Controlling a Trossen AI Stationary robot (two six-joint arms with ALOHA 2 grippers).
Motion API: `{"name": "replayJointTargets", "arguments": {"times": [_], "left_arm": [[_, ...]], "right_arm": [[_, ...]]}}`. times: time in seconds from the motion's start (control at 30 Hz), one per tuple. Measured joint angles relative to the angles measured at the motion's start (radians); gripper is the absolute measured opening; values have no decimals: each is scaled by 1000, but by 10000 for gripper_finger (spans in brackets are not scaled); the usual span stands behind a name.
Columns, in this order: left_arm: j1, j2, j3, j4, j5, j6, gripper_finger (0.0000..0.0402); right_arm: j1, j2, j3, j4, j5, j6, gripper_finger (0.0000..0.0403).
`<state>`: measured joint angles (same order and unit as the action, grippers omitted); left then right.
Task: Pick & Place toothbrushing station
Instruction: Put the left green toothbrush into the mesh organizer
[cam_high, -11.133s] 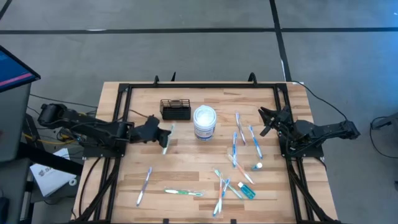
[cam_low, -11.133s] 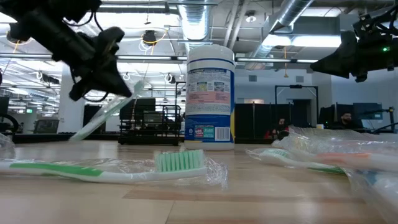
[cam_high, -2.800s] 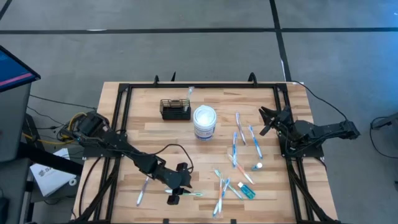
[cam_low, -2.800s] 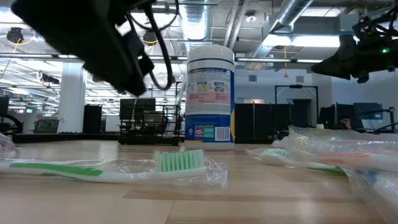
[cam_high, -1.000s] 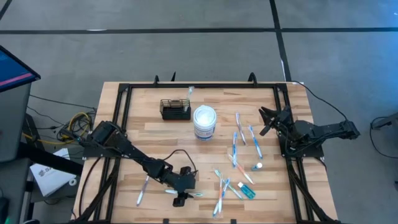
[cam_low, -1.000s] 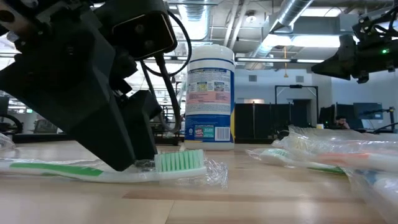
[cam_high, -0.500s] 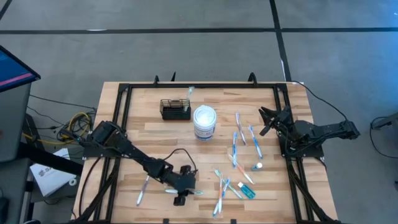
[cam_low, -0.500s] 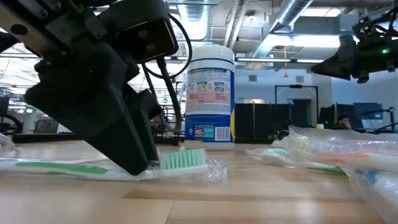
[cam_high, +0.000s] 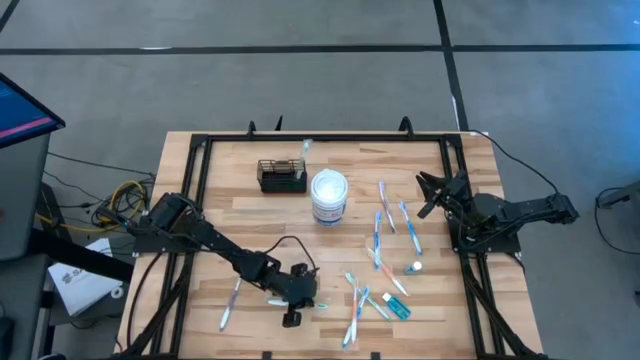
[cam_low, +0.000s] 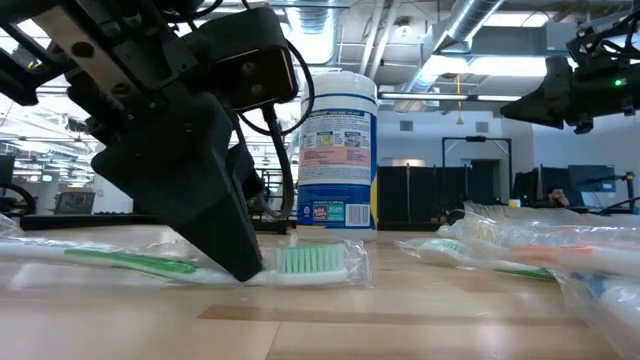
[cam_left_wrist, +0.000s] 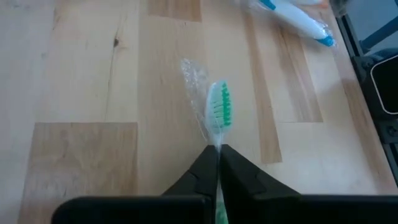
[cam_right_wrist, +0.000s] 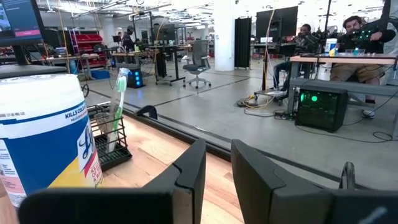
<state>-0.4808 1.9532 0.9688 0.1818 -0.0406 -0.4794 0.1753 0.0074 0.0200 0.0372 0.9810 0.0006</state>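
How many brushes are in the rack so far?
1: a green brush stands in the rack, at the end nearest the tub. No other shows inside, though the mesh could hide one.

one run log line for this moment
left gripper: shut on green toothbrush | right gripper: idle, table's right | wire-mesh rack: holds one toothbrush

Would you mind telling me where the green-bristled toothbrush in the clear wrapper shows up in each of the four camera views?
High view: green toothbrush near the table's front edge, under the left gripper.
Low view: lying across the foreground, bristles up, the left gripper shut on its neck.
Left wrist view: head just past the closed fingertips.
Right wrist view: not in it.
Shared landmark: the white tub, behind the brush in the low view, also in the right wrist view.
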Motion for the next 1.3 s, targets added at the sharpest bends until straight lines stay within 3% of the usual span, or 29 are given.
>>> {"name": "replayJointTargets", "arguments": {"times": [0.37, 0.73, 1.07, 1.3], "left_arm": [[-6, -102, -1, -7, -64, 56, 1], [-44, -248, -90, 2, -345, 83, 1], [-85, -432, -265, 242, -536, 183, 1], [-85, -513, -397, 434, -610, 261, 1]], "right_arm": [[0, 0, 0, 0, 0, 0, 69], [0, 0, 0, -1, 0, 0, 69], [0, 0, 0, 0, 0, 0, 69], [0, 0, 0, -1, 0, 0, 69]]}}
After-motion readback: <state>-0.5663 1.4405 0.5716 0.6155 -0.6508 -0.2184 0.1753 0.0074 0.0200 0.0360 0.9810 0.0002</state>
